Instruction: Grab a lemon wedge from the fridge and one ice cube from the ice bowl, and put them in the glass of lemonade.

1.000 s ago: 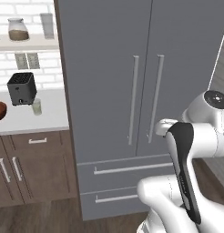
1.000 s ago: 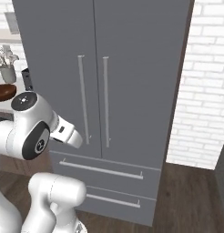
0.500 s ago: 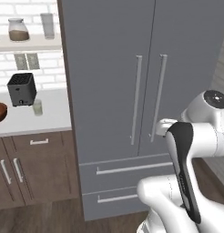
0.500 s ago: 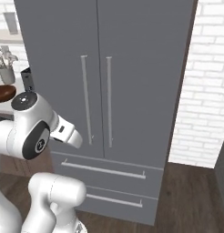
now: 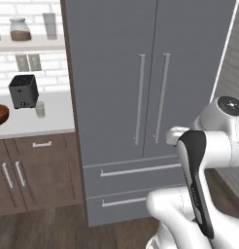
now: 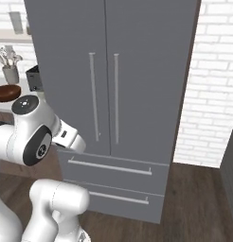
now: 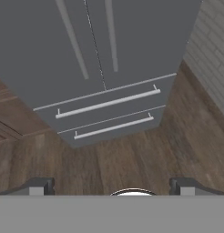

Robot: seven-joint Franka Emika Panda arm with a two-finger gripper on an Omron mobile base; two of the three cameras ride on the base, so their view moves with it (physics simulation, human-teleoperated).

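Approach stage, by my reading: fridge (image 5: 141,97) fills centre frame in the left base view, both doors shut, so the lemon wedge is presumably inside. At left edge, ice bowl (image 5: 0,115), toaster (image 5: 23,91) and glass of lemonade (image 5: 40,109) share the surface (image 5: 53,119).

Right base view: fridge handles (image 6: 104,97) centre; next move calls for reaching one.

Hand view: pincer (image 7: 111,186) spread wide, empty, looking at the drawers (image 7: 109,113); nothing blocks.

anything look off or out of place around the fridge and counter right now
Nothing stands out. The fridge has both doors and both drawers shut and flush, handles straight. On the counter the toaster, the glass of lemonade and the ice bowl sit upright with no spill. The gripper is open and empty.
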